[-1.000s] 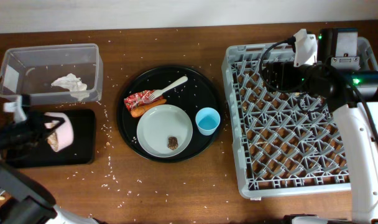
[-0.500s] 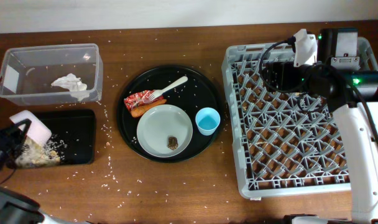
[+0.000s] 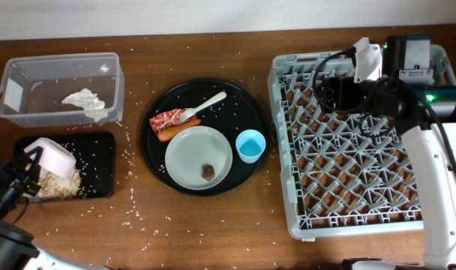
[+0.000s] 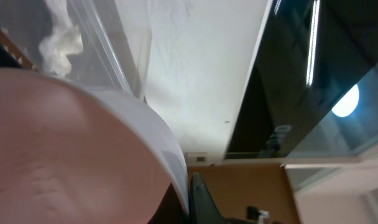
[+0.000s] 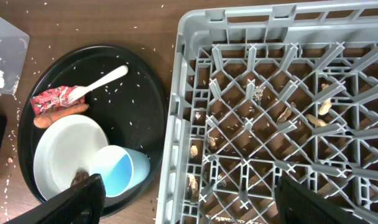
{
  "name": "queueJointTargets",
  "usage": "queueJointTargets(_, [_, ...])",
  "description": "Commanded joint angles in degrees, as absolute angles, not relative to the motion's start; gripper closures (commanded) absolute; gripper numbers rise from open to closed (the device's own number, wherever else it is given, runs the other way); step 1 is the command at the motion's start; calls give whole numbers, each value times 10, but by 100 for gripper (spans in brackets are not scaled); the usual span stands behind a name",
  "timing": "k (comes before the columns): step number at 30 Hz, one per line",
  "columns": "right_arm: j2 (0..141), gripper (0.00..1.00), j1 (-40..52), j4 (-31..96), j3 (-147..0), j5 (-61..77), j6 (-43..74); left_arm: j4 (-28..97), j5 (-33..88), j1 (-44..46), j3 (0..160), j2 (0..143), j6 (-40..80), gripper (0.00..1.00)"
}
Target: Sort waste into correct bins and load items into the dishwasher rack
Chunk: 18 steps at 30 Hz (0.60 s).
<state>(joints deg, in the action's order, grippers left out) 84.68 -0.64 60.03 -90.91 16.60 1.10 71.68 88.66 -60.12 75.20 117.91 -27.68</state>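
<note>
No word, brand, number or sign can be read in any of the views. The small red snack wrapper (image 3: 168,118) on the round black tray (image 3: 243,105) carries some light print, but it is too small and crumpled to make out. The clear plastic tub (image 3: 63,66) has a pale patch like a label (image 3: 12,95) on its left end wall, and nothing legible shows on it.

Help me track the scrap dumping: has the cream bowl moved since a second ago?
Yes. The cream bowl shifted left, from over the middle of the black tray toward its left end.
</note>
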Motion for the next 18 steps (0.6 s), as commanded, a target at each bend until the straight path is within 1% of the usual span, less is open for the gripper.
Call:
queueJointTargets(1, [838,14,-4,600,-919,174,11,717,901,-597,752,1178,-309,100])
queueJointTargets(2, [838,13,-4,601,-919,174,11,733,902,-593,754,1173,-346,100])
queueJointTargets(3, [838,13,-4,601,-919,174,11,731,896,-590,754,1166,-357,100])
queueJointTargets(5, [838,13,-4,602,-919,174,11,776,902,-586,754,1157,-363,100])
queueJointTargets(6, [838,13,-4,603,-919,174,11,781,902,-584,754,1148,-403,100])
queueJointTargets(7, [838,14,-4,602,-919,174,11,747,868,-583,760,1139,-433,100])
queueJointTargets(8, [838,13,-4,601,-919,174,11,727,831,-585,767,1139,-380,100])
queueJointTargets(9, [838,13,-4,601,-919,174,11,742,847,-583,767,1136,-384,100])
queueJointTargets(10, [838,14,-4,601,-919,174,11,743,853,-581,767,1133,-416,100])
queueJointTargets(11, [838,13,-4,601,-919,174,11,725,833,-581,768,1132,-430,100])
queueJointTargets(12, [838,14,-4,601,-919,174,11,700,782,-582,768,1132,-337,100])
queueJointTargets(13, [838,13,-4,601,-919,174,11,751,814,-581,768,1132,-279,100])
queueJointTargets(14, [838,13,-4,602,-919,174,11,819,868,-581,768,1131,-308,100])
queueJointTargets(15, [838,13,-4,603,-919,174,11,798,897,-586,769,1130,-420,100])
queueJointTargets(16, [838,13,-4,603,-919,174,11,721,840,-588,769,1130,-399,100])
queueJointTargets(17, [838,13,-4,602,-919,173,11,682,789,-588,769,1131,-331,100])
queueJointTargets(18, [838,13,-4,602,-919,173,10,684,755,-586,769,1131,-216,100])
